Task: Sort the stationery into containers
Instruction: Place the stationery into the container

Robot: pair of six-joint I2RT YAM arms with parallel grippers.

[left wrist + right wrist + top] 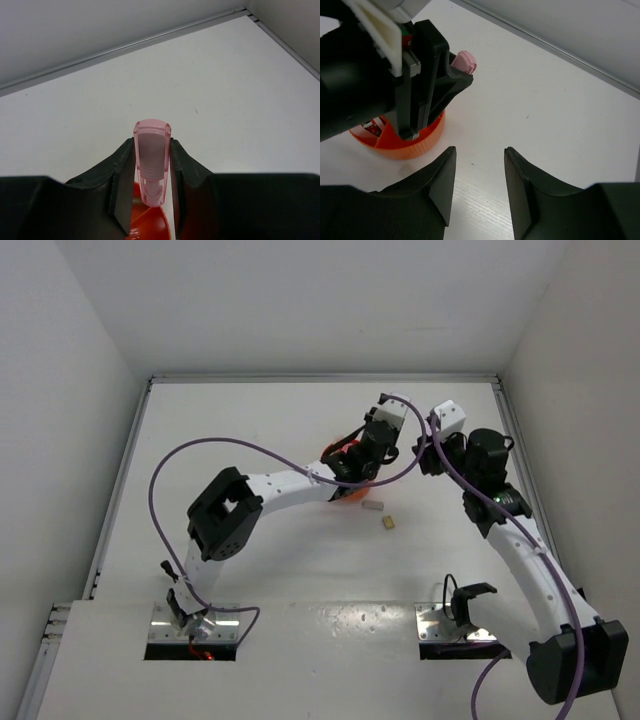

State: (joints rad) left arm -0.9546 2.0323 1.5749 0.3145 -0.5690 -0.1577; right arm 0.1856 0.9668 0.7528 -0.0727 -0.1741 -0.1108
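My left gripper (152, 146) is shut on a stubby pink-capped tube (151, 165) and holds it upright just above the round orange tub (152, 225). In the top view the left gripper (352, 465) hides most of the tub (347, 496). The right wrist view shows the tub (417, 142) with its ribbed wall and dividers, and the tube's pink cap (464, 61) sticking out of the left gripper's fingers (440, 85). My right gripper (480, 162) is open and empty, high over the table just right of the tub; it also shows in the top view (424, 452).
Two small beige blocks (372, 506) (387, 523) lie on the white table just in front of the tub. White walls with a rail (320, 378) close the back and sides. The left arm's purple cable (430, 430) crosses over towards the right gripper.
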